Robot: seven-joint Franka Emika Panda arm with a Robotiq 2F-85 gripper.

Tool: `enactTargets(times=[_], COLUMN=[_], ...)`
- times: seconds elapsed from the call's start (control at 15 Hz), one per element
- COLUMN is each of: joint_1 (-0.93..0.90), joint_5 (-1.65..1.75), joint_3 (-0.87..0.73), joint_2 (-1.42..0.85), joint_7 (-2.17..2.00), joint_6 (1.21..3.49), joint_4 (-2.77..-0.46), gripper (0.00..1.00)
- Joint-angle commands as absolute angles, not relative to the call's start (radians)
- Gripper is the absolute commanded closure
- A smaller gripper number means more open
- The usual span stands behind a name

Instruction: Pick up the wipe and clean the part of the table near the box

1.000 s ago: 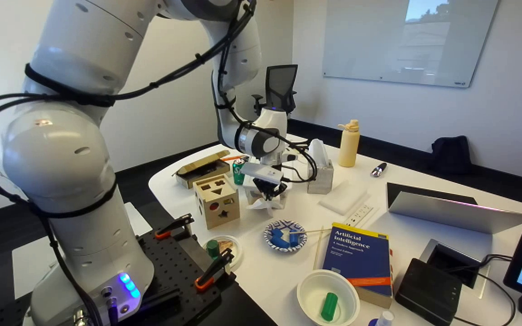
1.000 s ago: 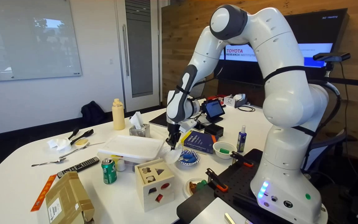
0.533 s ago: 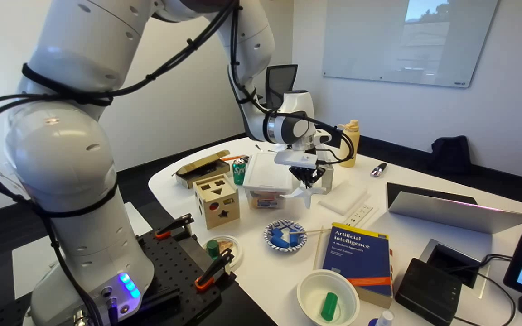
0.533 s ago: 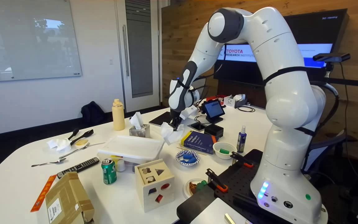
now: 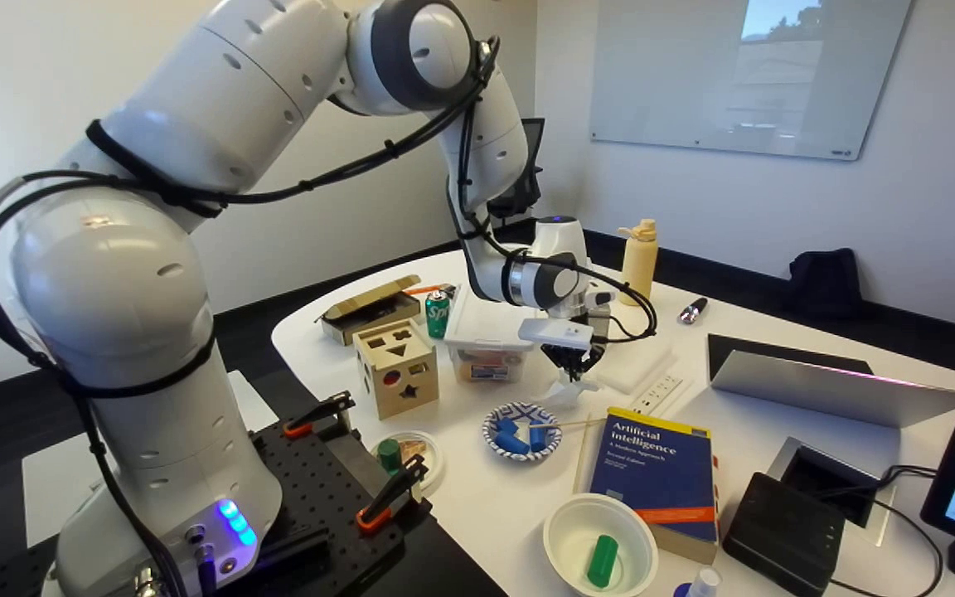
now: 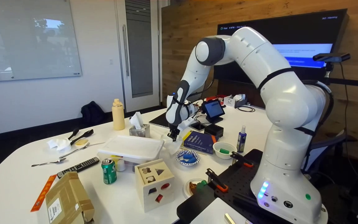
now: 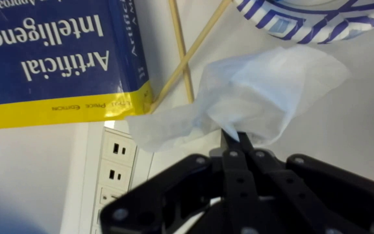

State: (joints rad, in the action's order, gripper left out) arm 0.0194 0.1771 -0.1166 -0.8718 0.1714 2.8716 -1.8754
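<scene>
My gripper (image 7: 237, 135) is shut on a thin white wipe (image 7: 255, 94), which spreads out past the fingertips in the wrist view. The gripper (image 5: 573, 365) points down and holds the wipe (image 5: 567, 391) low over the white table (image 5: 486, 506), between the plastic box and the book. I cannot tell whether the wipe touches the table. A clear plastic box with a white lid (image 6: 132, 147) stands beside it; a wooden shape box (image 5: 399, 365) and a tissue box (image 6: 140, 131) are also nearby. In an exterior view the gripper (image 6: 173, 135) hides part of the wipe.
A blue-patterned bowl (image 5: 490, 433) with blue pieces sits just beside the wipe. Crossed chopsticks (image 7: 187, 61), a thick book (image 7: 60, 74) and a power strip (image 7: 117, 162) are close. A white bowl (image 5: 556, 539), green can (image 6: 109, 171) and laptop (image 5: 842, 390) stand farther off.
My gripper has moved with the wipe from in front of the plastic box towards the book and power strip. It rose midway and is now lower again. The wipe stayed held.
</scene>
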Motion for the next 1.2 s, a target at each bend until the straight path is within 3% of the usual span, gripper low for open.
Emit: enactTargets(times=[0.0,0.13,0.2,0.27,0.47,1.0,1.13], joint_1=[0.038,0.047,0.054,0.063,0.090,0.090,0.090], joint_5=[0.178,0.176,0.175,0.173,0.167,0.162,0.159], joint_3=[-0.101,-0.092,-0.084,-0.072,-0.033,-0.024,-0.015], joint_2=[-0.959,-0.982,-0.988,-0.988,-0.968,-0.876,-0.825], joint_7=[0.166,0.171,0.176,0.183,0.195,0.176,0.177], joint_6=[2.885,2.908,2.913,2.917,2.906,2.896,2.869], joint_4=[-1.769,-1.743,-1.736,-1.736,-1.755,-1.828,-1.865], gripper=[1.00,1.00,0.93,0.73,0.62,0.01,0.00])
